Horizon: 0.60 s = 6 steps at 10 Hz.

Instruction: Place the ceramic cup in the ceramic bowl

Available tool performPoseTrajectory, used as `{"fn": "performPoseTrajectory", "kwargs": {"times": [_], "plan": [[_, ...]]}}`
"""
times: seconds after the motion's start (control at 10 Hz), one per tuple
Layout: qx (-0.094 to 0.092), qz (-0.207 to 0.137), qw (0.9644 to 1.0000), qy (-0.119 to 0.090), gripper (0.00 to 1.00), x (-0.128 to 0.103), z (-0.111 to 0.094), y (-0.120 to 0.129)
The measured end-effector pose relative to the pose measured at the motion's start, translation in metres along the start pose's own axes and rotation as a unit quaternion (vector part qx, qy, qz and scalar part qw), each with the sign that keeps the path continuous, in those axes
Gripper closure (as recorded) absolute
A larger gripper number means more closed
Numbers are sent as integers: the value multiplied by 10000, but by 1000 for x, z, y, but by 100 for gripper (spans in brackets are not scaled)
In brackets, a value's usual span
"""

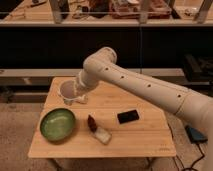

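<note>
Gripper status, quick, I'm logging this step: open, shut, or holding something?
Gripper: jaws closed on the ceramic cup, held tilted over the table's back left corner, behind the ceramic bowl.

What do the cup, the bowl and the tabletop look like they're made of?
The cup, at the gripper over the far left corner of the table, is probably glazed ceramic: plain white and smooth. The bowl is likely glazed ceramic too, with a glossy green surface and a darker rim. The table seems to be light wood with a matte, pale tan surface.
</note>
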Motion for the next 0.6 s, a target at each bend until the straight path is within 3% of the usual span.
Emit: {"fn": "performPoseTrajectory", "kwargs": {"times": [0.2,0.4,0.6], "plan": [[87,17,10000,37,73,-20,2,-8],[-43,50,9999,-119,73,-20,3,-14],[-127,-131,9997,-180,73,-17,13,-9]]}}
